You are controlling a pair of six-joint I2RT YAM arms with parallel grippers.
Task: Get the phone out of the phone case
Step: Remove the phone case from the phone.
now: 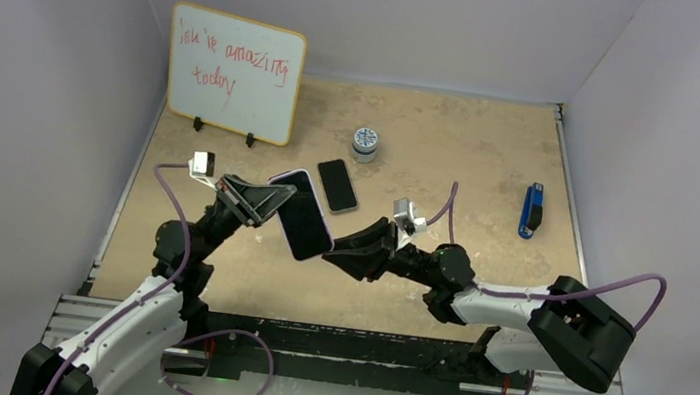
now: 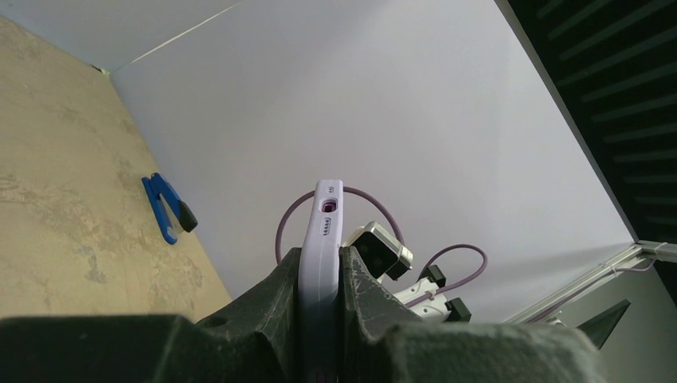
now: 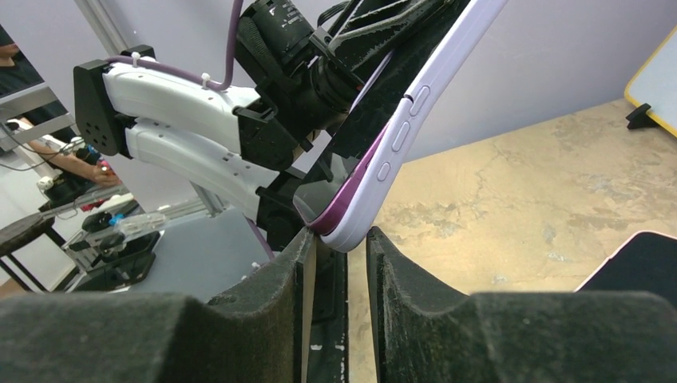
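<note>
The phone in its lilac case (image 1: 302, 214) is held off the table, tilted, with the dark screen facing the camera. My left gripper (image 1: 260, 202) is shut on the case's upper left part. In the left wrist view the case edge (image 2: 323, 255) stands clamped between both fingers (image 2: 321, 279). My right gripper (image 1: 332, 249) is at the case's lower right corner. In the right wrist view its jaws (image 3: 339, 239) stand slightly apart with the case corner (image 3: 351, 231) at their tips. A dark purple rim shows inside the case lip there.
A second black phone (image 1: 337, 185) lies flat on the table behind the held one. A small round tin (image 1: 366, 143) is farther back, a whiteboard (image 1: 233, 72) stands at the back left, and a blue tool (image 1: 531, 210) lies at the right.
</note>
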